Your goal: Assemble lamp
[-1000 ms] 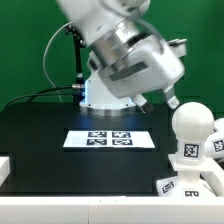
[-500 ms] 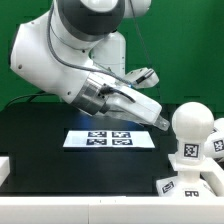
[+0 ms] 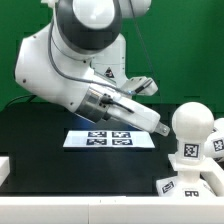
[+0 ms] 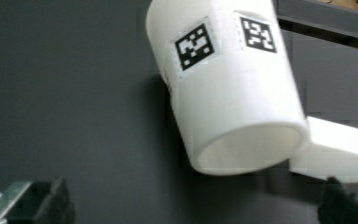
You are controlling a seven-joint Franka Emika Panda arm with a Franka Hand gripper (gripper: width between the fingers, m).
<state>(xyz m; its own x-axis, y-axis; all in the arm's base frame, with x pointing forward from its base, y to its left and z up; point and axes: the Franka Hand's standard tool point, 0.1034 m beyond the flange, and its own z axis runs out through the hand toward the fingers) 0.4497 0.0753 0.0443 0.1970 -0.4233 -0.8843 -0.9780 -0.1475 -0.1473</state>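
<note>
On the black table [image 3: 40, 140], items by size. Robot arm [image 3: 70, 75]: white, bent low, reaching toward the exterior view's right. Lamp shade [image 4: 229, 95]: white tapered bucket lying on its side on the dark surface, two square tags near one end, open mouth facing the wrist camera. Lamp base with bulb [image 3: 192, 135]: round white bulb atop a tagged block, at the exterior view's right, just beside the arm's tip. Marker board [image 3: 108, 138]: flat, tagged, mid-table. Gripper [image 4: 194, 198]: jaws spread wide, holding nothing; dark fingertips [image 4: 34, 200] flank the shade's mouth.
</note>
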